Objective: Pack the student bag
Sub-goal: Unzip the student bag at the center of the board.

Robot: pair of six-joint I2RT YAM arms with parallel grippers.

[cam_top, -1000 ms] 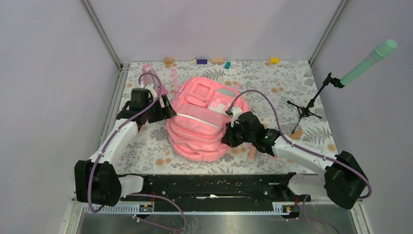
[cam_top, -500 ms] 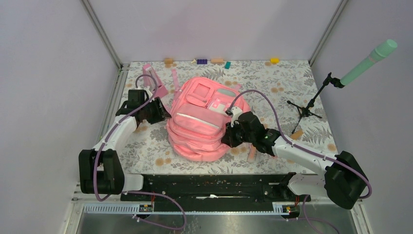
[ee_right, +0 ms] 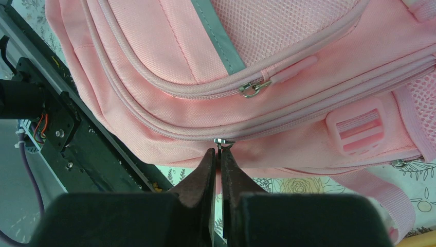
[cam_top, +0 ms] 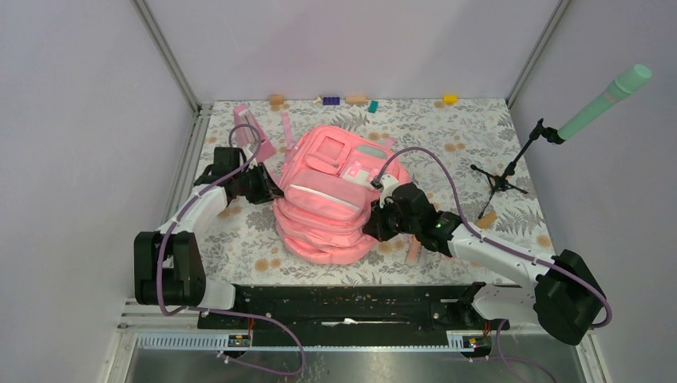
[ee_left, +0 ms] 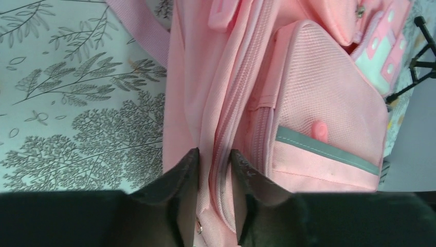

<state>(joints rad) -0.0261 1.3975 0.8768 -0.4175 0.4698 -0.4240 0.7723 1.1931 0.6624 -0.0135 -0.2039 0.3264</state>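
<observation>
The student bag [cam_top: 323,209], a large pink backpack, lies flat in the middle of the floral table with its front pockets facing up. My left gripper [cam_top: 270,190] is at the bag's left side. In the left wrist view its jaws [ee_left: 214,159] pinch a ridge of pink fabric along a zip seam [ee_left: 226,134]. My right gripper [cam_top: 373,227] is at the bag's near right edge. It [ee_right: 219,153] is shut on a small metal zip pull [ee_right: 223,141] of the long zip that runs round the bag.
A microphone stand [cam_top: 500,182] with a green microphone [cam_top: 608,98] stands at the right. A small pink stand [cam_top: 254,132] sits behind the left gripper. Small coloured blocks [cam_top: 331,100] line the back edge. The black rail [cam_top: 343,300] runs along the near edge.
My left gripper has moved down a little at the bag's left side and nearly closed from wide open onto the fabric ridge. The right gripper and the bag have stayed put.
</observation>
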